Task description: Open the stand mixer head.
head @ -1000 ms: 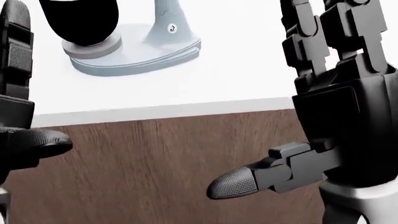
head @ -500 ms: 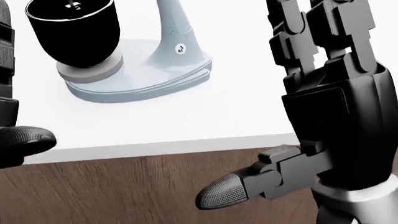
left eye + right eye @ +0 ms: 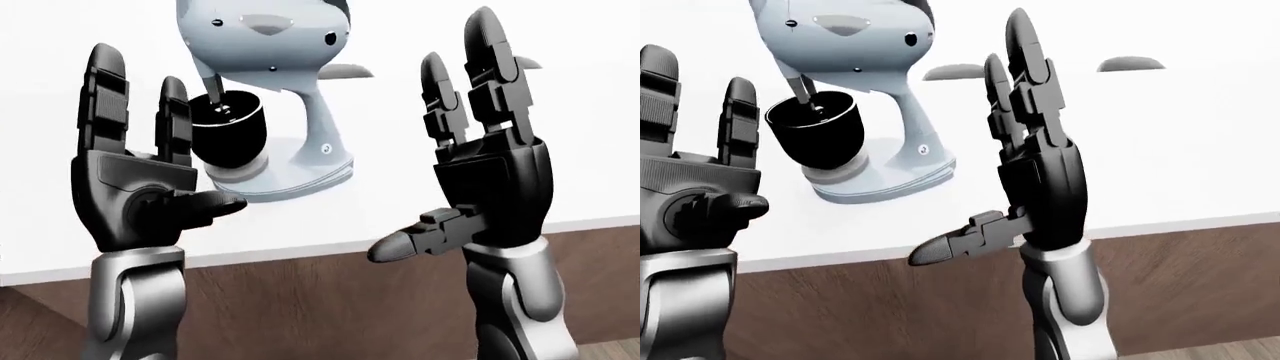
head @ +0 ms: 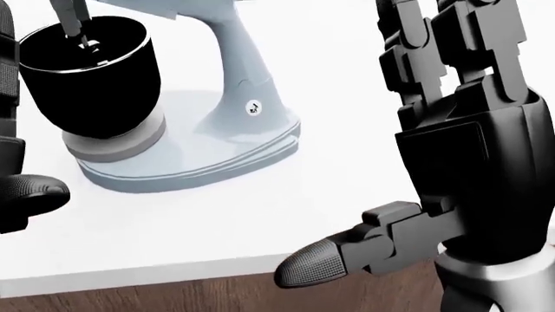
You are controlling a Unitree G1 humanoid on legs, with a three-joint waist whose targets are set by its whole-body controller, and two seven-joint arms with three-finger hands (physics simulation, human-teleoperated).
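Observation:
A pale blue-grey stand mixer (image 3: 262, 34) stands on the white counter (image 3: 400, 150). Its head is down over a black bowl (image 3: 228, 135), with the beater inside the bowl. Its base (image 4: 190, 162) and neck also show in the head view. My left hand (image 3: 170, 142) is raised at the left of the bowl, fingers straight up and open, holding nothing. My right hand (image 3: 430, 135) is raised at the right of the mixer's neck, also open and empty, thumb pointing left. Both hands are nearer the camera than the mixer and touch nothing.
The counter's near edge runs across the left-eye view above a brown wood front panel (image 3: 330, 300). Two grey rounded shapes (image 3: 955, 73) (image 3: 1130, 64) show beyond the counter's far edge.
The head camera has shifted: the mixer and counter edge slid down in the picture, showing more of the bowl and neck. Both hands stay open and hold their place in view.

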